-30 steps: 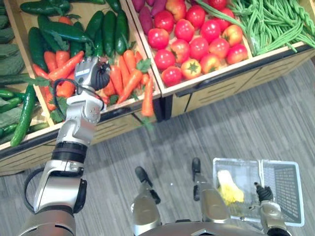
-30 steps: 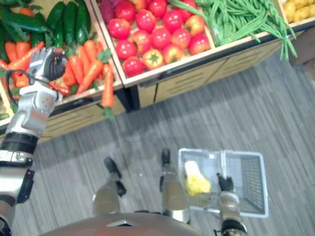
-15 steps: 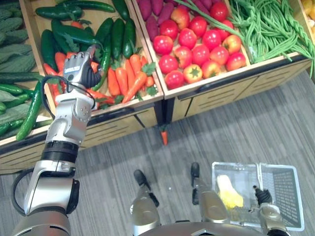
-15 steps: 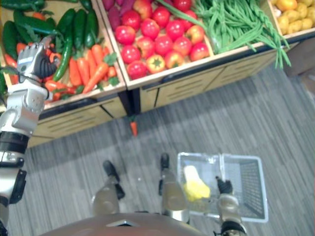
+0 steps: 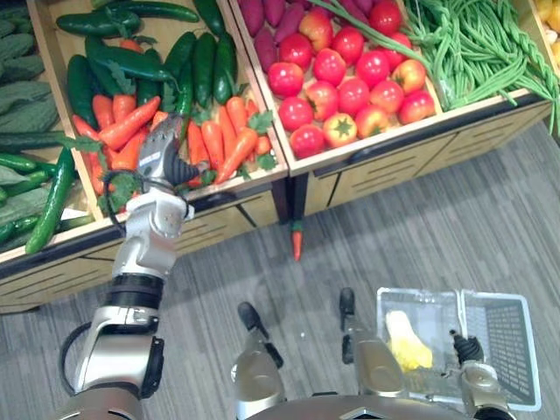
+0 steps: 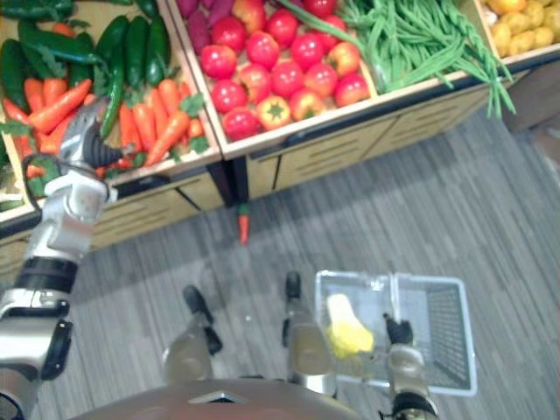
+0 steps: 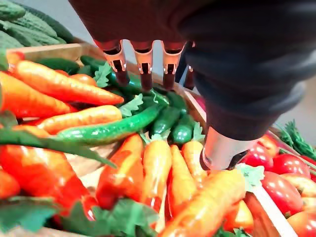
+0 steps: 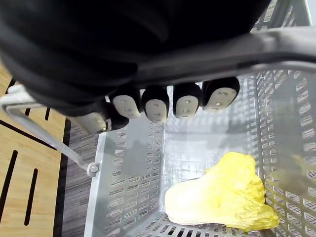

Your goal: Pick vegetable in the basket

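Observation:
My left hand (image 5: 163, 163) hovers over the carrots (image 5: 219, 144) in the wooden crate, fingers (image 7: 144, 63) straight and holding nothing. One carrot (image 5: 297, 241) lies on the grey floor just below the crate's front edge. At lower right my right hand (image 5: 467, 348) is shut on the handle (image 8: 256, 52) of a pale mesh basket (image 5: 506, 343). A yellow leafy vegetable (image 8: 222, 200) lies inside the basket.
Dark green cucumbers (image 5: 201, 57) fill the back of the carrot crate. The crate to its right holds tomatoes (image 5: 350, 79), purple roots (image 5: 262, 16) and long green beans (image 5: 472, 39). Grey floor (image 5: 420, 227) lies between the stand and the basket.
The left hand's fingers went from curled to straight and it drew back toward the crate's front. The carrot that hung over the crate's edge dropped to the floor.

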{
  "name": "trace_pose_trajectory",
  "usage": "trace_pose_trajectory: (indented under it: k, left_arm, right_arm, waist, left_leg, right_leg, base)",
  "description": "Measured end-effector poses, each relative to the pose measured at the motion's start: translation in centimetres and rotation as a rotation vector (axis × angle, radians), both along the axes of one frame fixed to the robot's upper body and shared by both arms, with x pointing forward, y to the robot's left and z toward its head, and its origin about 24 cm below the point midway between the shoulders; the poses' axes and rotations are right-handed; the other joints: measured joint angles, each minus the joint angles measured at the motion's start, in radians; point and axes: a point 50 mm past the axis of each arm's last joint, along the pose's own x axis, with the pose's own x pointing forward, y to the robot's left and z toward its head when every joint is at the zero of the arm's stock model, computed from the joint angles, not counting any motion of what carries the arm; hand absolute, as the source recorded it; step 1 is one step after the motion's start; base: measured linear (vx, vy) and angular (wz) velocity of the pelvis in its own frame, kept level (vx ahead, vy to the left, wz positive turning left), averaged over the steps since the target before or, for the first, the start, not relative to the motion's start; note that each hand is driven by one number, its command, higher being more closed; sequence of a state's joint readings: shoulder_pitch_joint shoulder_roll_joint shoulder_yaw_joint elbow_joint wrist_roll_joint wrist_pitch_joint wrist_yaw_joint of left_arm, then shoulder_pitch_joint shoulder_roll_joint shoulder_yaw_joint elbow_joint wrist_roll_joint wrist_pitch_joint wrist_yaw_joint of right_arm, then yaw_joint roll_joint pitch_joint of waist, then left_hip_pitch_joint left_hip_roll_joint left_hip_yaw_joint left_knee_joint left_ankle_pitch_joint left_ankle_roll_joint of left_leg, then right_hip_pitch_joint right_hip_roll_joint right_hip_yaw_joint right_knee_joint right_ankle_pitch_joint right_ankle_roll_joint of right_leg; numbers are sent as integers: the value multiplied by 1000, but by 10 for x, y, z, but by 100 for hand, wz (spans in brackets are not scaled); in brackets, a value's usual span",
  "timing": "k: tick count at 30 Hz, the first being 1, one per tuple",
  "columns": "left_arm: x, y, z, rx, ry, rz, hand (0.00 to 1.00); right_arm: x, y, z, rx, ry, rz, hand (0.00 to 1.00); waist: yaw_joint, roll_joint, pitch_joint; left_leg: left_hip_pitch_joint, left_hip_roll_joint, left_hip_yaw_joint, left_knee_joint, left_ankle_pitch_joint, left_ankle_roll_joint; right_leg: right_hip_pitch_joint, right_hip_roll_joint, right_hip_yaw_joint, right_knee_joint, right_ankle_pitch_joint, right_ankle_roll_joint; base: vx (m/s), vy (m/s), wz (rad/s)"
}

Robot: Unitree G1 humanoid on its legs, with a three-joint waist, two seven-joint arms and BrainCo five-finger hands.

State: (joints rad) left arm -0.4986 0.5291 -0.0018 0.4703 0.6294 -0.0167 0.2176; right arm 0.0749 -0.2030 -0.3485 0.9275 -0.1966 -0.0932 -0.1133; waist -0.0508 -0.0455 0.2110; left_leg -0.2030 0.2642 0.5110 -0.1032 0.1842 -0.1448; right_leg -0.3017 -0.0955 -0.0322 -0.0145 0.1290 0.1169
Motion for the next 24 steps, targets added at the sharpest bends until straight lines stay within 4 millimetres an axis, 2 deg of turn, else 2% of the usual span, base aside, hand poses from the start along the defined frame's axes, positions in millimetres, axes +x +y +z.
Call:
trace_pose_trajectory:
  k: [6, 10, 12, 16, 24]
  left_arm:
    - [-2, -7, -19, -108, 31, 39, 0]
    - [-4, 1, -40, -182, 97, 130, 0]
    - [-4, 3, -43, -213, 107, 157, 0]
    - [0, 11, -43, -268, 98, 218, 0]
    - [6, 8, -35, -294, 71, 217, 0]
  right_arm:
    - [2, 2, 0, 5, -5, 0, 100]
    - [3, 3, 1, 5, -12, 3, 100]
    - [3, 3, 0, 6, -10, 3, 100]
    - [4, 3, 1, 2, -13, 3, 100]
    - [9, 4, 2, -2, -25, 15, 100]
  waist:
    - [-4, 0, 0]
    - [-4, 0, 0]
    - [-6, 0, 0]
    - [-6, 0, 0]
    - [-1, -1, 0]
  left_leg:
    - [-2, 2, 11, 0, -2, -3]
    - [-2, 1, 27, 0, -3, -4]
    - [-3, 2, 27, 0, -2, -3]
    - [-10, 2, 30, 0, -2, -2]
    - [-40, 3, 34, 0, 0, -4]
  right_leg:
    - [-16, 5, 17, 1, 0, 0]
    - [-29, 7, 35, 1, 1, -1]
    - [-30, 9, 35, 1, 2, -2]
    - [-39, 8, 38, 2, 2, -3]
    - [-75, 7, 40, 8, 1, 3]
  base:
    - [-2, -16, -9]
    - [3, -11, -11]
    - [0, 0, 0]
    - [0, 0, 0]
    - [-13, -4, -1]
